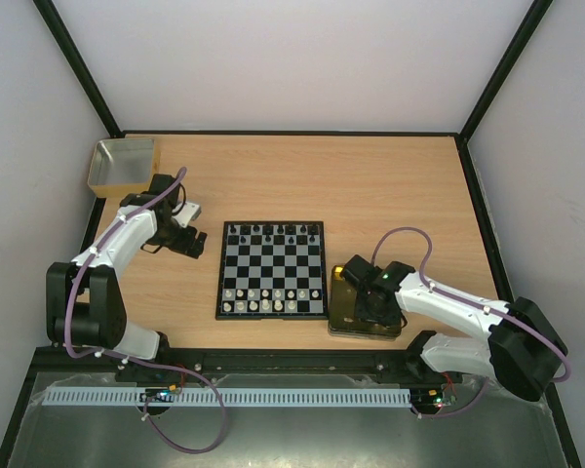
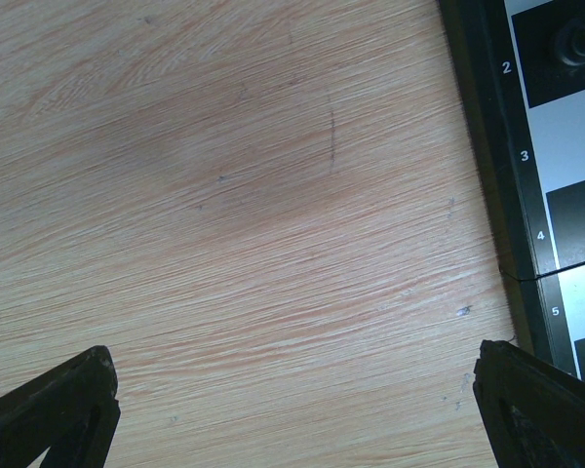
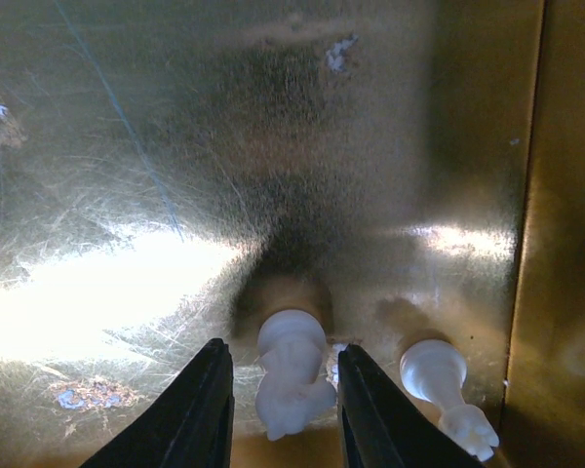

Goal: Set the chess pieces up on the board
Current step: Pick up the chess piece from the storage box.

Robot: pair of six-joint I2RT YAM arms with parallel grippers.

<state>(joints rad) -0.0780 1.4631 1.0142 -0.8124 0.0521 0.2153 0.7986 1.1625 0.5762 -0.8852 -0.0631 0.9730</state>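
Lettering: white numerals 2, 3, 4 and 5 run down the black border of the board, readable in the left wrist view.

Board: small, chequered black and white, flat at mid-desk, between the two arms.

Chess pieces, on board: black row along the far edge; white ones on the two near rows. One dark piece stands on a black square by the numeral 2.

Chess pieces, off board: two white figures standing upright in the gold tray, which sits just right of the board's near corner. One figure stands between the right fingers; the other stands just beside it, near the tray wall.

Right end effector: low over the tray, jaws partly apart and straddling the first white figure. A gap shows on one side, so nothing is gripped.

Left end effector: jaws spread wide and holding nothing, over bare desk just left of the board's edge.

Other items: yellowish square box at the far left corner, well apart from the board; purple cables looping over both arms.
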